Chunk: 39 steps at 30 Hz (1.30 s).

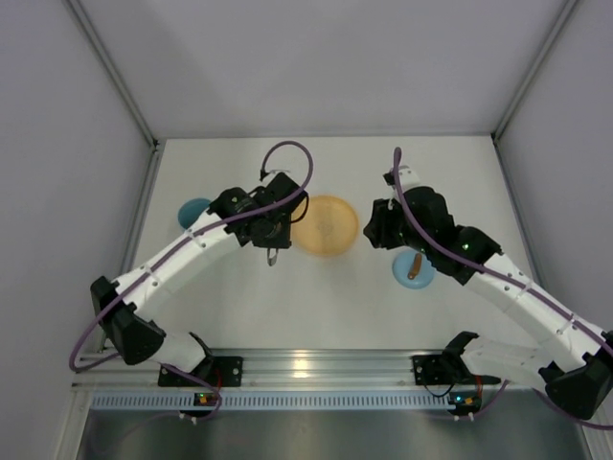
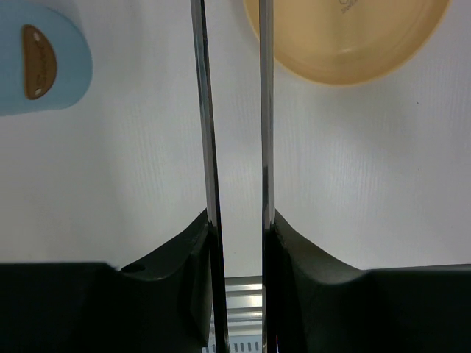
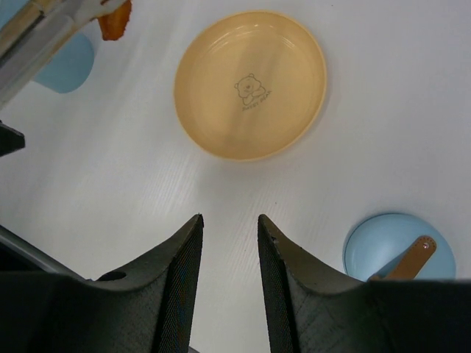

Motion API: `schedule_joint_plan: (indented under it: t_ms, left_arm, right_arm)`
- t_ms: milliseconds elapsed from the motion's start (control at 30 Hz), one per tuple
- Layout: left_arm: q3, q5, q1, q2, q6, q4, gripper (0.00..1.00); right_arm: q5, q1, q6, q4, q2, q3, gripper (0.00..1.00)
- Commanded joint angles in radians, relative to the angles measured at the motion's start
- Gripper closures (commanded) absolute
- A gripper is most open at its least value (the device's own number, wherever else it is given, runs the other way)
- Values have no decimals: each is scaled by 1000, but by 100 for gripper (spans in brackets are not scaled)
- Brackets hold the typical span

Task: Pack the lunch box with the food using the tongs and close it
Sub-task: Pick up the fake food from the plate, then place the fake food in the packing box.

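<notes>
My left gripper point(image 1: 271, 235) is shut on the silver tongs point(image 2: 210, 132), whose two blades run up between its fingers and out of the left wrist view. In the right wrist view the tongs point(image 3: 44, 33) pinch an orange food piece point(image 3: 115, 20) at their tip, in the air. The blue lunch box point(image 2: 70, 73) stands to the left, with a brown piece point(image 2: 37, 51) fixed on its outside. Its lid point(image 3: 375, 250) with the brown knob point(image 3: 412, 257) lies flat at the right. My right gripper point(image 3: 229, 217) hangs open and holds nothing, between plate and lid.
The round orange plate point(image 1: 326, 225) with a bear print lies mid-table between the two grippers. Grey walls close the table on three sides. An aluminium rail point(image 1: 316, 364) with both arm bases runs along the near edge.
</notes>
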Motion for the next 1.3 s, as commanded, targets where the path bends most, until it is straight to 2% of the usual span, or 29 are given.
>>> schedule_joint_plan:
  t_ms: [0,367,667,967,1267]
  left_arm:
    - [31,-55,30,-101,4,-85,69]
    - [-62,-93,163,-337,-7,-207,66]
    - [-171,-104,185,-460,-50,-248,65]
    - [-210,-151,192,-495,-85,-285,63]
    - [-226,-156,234,-477,-51,-258,62]
  right_arm:
    - [-15,-9,-5,-12,11,62,64]
    - [-61,-9,1,-4,34,90,65]
    - [-80,-9,3,8,46,85,65]
    - [-94,-9,4,28,60,67,66]
    - [-98,-7,3,34,64,59,66]
